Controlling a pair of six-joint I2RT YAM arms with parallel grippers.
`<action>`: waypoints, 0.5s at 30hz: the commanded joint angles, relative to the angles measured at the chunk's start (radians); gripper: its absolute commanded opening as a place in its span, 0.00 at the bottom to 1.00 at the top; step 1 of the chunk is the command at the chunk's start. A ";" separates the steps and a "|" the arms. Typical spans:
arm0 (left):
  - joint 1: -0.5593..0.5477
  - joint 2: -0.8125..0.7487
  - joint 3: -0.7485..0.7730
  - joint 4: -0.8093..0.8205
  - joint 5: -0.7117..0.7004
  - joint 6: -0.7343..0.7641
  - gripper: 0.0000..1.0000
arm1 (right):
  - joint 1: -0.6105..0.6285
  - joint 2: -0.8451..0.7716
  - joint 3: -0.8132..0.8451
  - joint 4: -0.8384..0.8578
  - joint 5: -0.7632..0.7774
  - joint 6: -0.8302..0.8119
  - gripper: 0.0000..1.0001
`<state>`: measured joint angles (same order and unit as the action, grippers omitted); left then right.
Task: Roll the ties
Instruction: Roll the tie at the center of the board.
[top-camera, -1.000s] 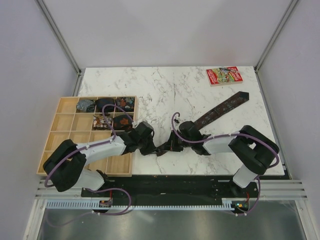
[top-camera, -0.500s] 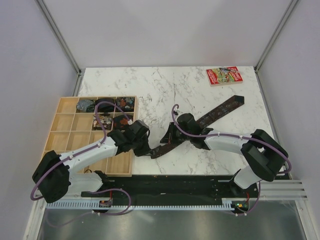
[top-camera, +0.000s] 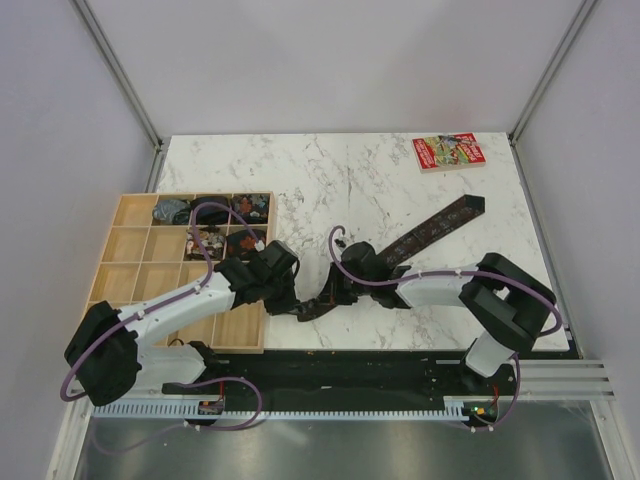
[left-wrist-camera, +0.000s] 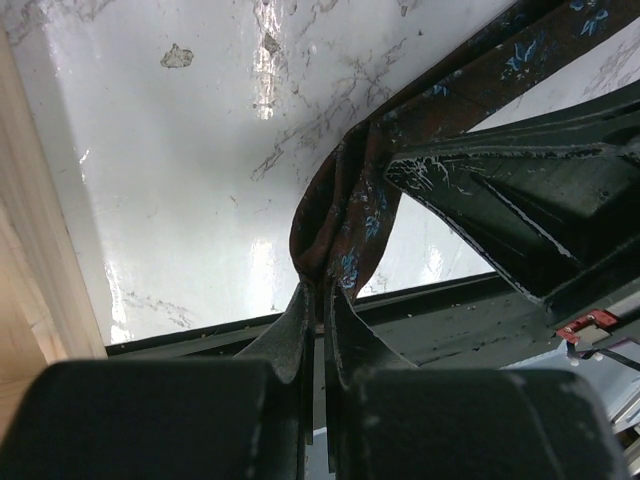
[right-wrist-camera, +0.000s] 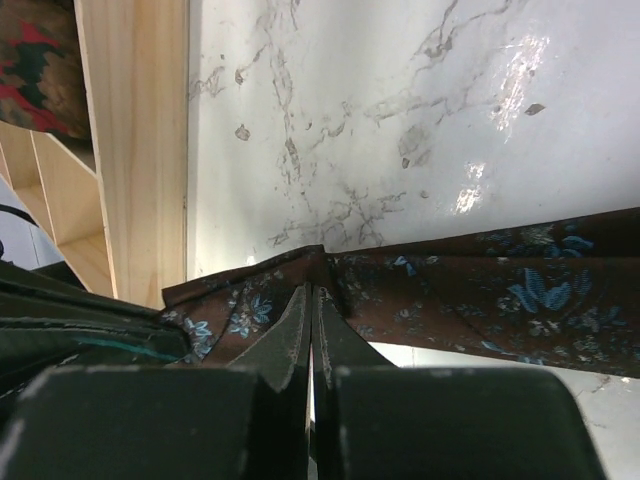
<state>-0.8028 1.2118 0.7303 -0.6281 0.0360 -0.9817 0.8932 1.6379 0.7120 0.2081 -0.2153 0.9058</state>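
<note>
Near the table's front edge, beside the wooden tray — tie end pinched twice.
Folded tip clamped in left gripper, right gripper clamped just beside — long axis runs off far-right.

My right gripper now sits closer to the pale wooden compartment tray than a second ago. The long dark brown patterned necktie slides with it, far end drawn trayward. My left elbow drops past the tray's near corner.
</note>
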 joint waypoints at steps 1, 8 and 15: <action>-0.001 -0.023 0.060 -0.022 0.007 0.034 0.02 | 0.009 0.022 -0.016 0.057 0.017 0.018 0.00; 0.001 -0.009 0.112 -0.035 0.018 0.043 0.02 | 0.029 0.030 -0.025 0.083 0.016 0.036 0.00; 0.001 0.067 0.161 -0.033 0.041 0.072 0.02 | 0.039 0.033 -0.019 0.091 0.013 0.042 0.00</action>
<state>-0.8028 1.2415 0.8318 -0.6628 0.0574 -0.9581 0.9234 1.6623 0.6945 0.2607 -0.2077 0.9367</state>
